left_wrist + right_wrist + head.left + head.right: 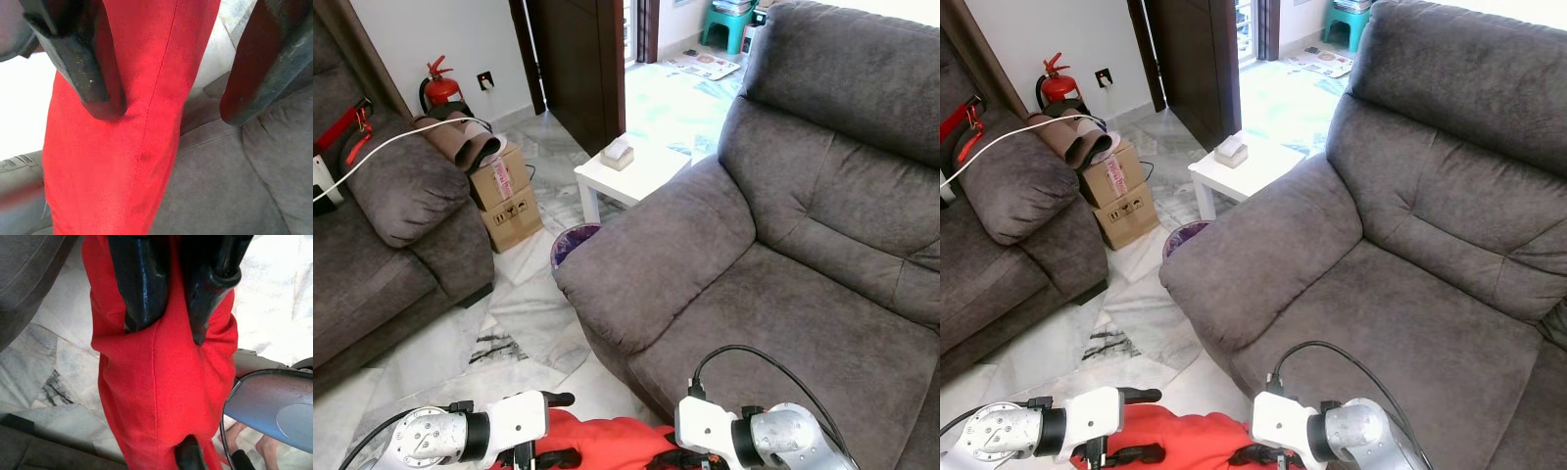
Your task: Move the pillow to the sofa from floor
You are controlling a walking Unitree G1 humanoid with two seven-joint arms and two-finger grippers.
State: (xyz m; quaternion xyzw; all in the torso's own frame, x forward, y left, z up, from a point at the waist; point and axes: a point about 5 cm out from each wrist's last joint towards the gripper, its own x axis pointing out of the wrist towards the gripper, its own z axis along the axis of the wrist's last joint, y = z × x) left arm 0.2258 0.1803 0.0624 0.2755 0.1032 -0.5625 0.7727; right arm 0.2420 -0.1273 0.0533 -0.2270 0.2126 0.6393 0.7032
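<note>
The red pillow (607, 441) hangs off the floor at the bottom of the eye views, between my two arms and just before the sofa's front edge. My right gripper (171, 328) is shut on the pillow (156, 382), its two fingers pinching the fabric beside a seam. My left gripper (171, 112) stands open wide. One of its fingers (98, 93) presses into the pillow (132, 147), and the other is apart from it over the marble floor. The dark grey sofa (783, 294) spreads out ahead and to the right, its seat bare.
A second grey sofa (382, 225) stands at the left with a white cable across it. Beyond lie the marble floor (499, 333), cardboard boxes (506, 201), a purple bin (573, 242), a white side table (641, 176) with a tissue box (618, 154) and a fire extinguisher (438, 90). A person's feet (244, 440) are nearby.
</note>
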